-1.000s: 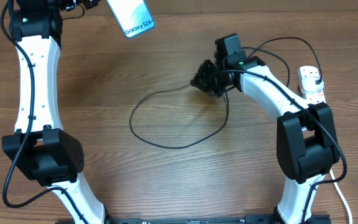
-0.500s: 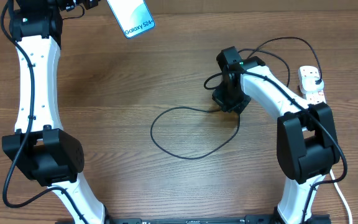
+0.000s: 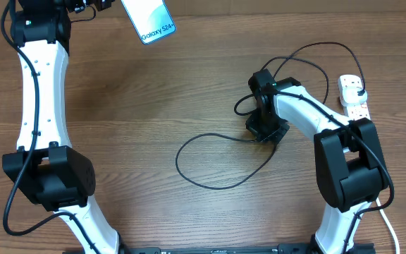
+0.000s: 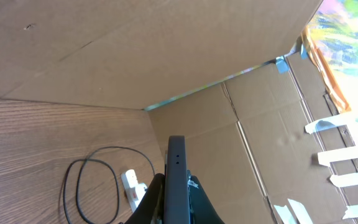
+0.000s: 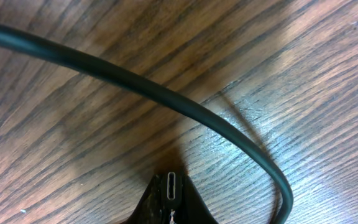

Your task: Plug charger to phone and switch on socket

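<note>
Right pincer (image 3: 265, 129), clamped on the charger (image 5: 173, 185) tip, sits low over the bench (image 3: 118, 141), cable (image 3: 177, 161) looping slack beside it. Socket (image 3: 352, 95) lies at the right edge. Far left, left pincer (image 4: 176, 208) is raised, shut and empty. Slack cable may snag, misaligning the tip.

Left of charger (image 3: 177, 159): bare desk (image 3: 118, 120), wide open as far as the left arm (image 3: 37, 92).
Right of charger: right arm (image 3: 305, 113) and right gripper (image 3: 265, 130) block the way.
Far right of charger: socket (image 3: 352, 95) at the desk edge.
</note>
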### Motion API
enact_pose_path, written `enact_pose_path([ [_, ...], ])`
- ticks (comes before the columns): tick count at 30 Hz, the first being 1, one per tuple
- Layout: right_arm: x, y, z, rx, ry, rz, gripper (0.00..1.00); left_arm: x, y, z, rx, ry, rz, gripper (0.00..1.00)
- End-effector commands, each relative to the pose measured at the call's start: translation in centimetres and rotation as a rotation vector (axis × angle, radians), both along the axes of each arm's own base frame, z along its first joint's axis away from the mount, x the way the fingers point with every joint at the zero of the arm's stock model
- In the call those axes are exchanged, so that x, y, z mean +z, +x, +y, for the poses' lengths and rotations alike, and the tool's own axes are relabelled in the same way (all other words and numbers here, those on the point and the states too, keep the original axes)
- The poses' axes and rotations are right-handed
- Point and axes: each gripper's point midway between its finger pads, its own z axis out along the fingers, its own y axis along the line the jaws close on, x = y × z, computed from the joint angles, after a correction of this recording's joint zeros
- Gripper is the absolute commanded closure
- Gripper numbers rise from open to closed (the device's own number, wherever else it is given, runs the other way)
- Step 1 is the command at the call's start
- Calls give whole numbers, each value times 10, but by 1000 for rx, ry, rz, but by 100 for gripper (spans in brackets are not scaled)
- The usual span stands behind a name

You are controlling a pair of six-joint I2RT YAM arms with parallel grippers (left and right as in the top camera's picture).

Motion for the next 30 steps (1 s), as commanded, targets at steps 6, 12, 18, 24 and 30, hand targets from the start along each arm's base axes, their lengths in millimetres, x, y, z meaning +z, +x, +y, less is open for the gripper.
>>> enact_pose_path([
  [6, -20, 8, -2, -2, -9, -40, 96, 5, -5, -5, -32, 1, -18, 96],
  [12, -19, 22, -4, -3, -26, -99, 73, 5, -5, -5, -33, 1, -18, 96],
  [18, -19, 30, -6, 0, -38, -131, 61, 5, -5, -5, -33, 1, -18, 96],
  [24, -19, 32, -5, -1, -34, -140, 71, 5, -5, -5, -33, 1, -18, 96],
  [30, -19, 30, 0, -1, -7, -129, 78, 5, -5, -5, -33, 2, -21, 96],
])
